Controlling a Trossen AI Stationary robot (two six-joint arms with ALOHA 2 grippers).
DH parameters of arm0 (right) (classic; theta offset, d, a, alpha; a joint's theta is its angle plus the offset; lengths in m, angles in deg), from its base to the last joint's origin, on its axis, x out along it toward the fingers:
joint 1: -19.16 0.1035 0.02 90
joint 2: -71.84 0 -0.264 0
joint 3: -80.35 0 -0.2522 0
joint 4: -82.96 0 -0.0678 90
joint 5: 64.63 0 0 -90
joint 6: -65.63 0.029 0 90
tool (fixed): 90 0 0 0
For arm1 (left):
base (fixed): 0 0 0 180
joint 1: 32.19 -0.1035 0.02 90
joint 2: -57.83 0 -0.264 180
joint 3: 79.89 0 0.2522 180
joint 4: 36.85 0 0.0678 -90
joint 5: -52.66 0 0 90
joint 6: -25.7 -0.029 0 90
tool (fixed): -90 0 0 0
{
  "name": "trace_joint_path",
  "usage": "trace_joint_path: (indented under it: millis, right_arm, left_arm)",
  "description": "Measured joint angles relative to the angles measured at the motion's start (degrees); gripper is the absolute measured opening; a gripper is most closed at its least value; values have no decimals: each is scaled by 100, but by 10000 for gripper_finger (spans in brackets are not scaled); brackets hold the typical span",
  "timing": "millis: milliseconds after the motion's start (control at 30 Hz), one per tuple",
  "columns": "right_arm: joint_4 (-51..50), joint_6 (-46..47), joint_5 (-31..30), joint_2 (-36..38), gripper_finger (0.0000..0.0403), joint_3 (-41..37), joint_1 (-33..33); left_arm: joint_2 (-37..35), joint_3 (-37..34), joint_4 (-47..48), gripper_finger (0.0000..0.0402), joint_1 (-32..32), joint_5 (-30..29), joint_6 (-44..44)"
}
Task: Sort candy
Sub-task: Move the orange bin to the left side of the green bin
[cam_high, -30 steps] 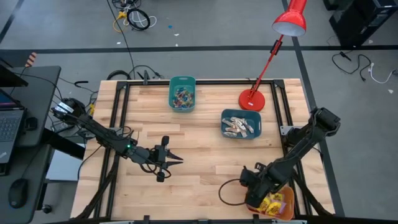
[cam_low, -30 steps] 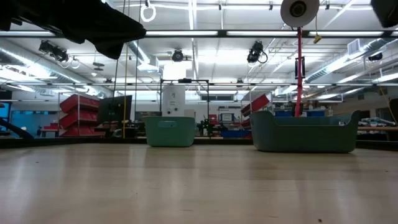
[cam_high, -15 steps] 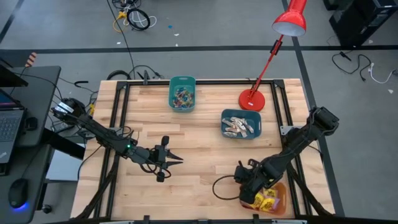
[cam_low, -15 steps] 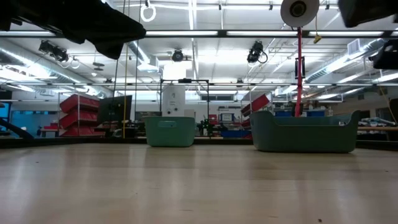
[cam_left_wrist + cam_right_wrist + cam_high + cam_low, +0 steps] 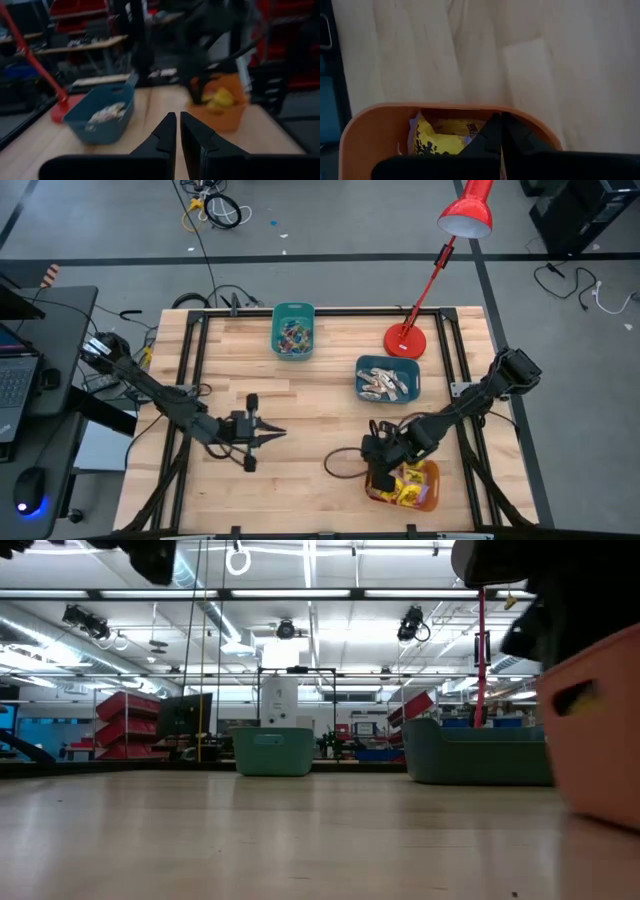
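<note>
— Bin [image 5: 428, 492] of orange plastic, nearest the table's front edge: what holds it?

— The right gripper [image 5: 380, 476], jaws pinched together over the rim of the orange bin on the side away from the table's right edge, as the right wrist view shows. Yellow packets [image 5: 410, 484] with dark print lie inside. A dark cable loop [image 5: 340, 465] sticks out from the right gripper above the wood just beside the orange bin, on its left-arm side.

— And the other arm?

— The left gripper [image 5: 268, 433] hangs above bare wood, well apart from the orange bin, toward the table's left. Its fingers stand together, almost touching, in the left wrist view, pointing toward the orange bin.

— What lies beyond?

— Farther back from the orange bin sits a teal bin [image 5: 388, 380] holding pale stick-shaped pieces [image 5: 384, 384]. Just behind that stands the red lamp base [image 5: 404, 340], its red shade [image 5: 467, 213] leaning out past the table's far edge. A second teal bin [image 5: 293, 329], farther left along the back edge, holds small blue, red and orange pieces [image 5: 292, 335].

— Anything blocking the level view?

— In the low view the orange bin fills the right edge and hides part of the teal bin behind it.
</note>
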Motion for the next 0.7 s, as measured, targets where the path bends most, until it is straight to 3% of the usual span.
trace_joint_path:
  millis: [233, 500, 700]
  right_arm:
    - [222, -656, -130, 0, 0, 0, -397]
    - [354, -1262, -160, 0, 0, 0, -830]
    - [605, -1761, -160, 0, 0, 0, -1175]
  left_arm:
    - [-541, 0, 56, 14, 575, -244, -316]
    - [-667, 0, 530, 14, 1132, -1435, -306]
    - [-667, 0, 640, 14, 1401, -1844, -306]
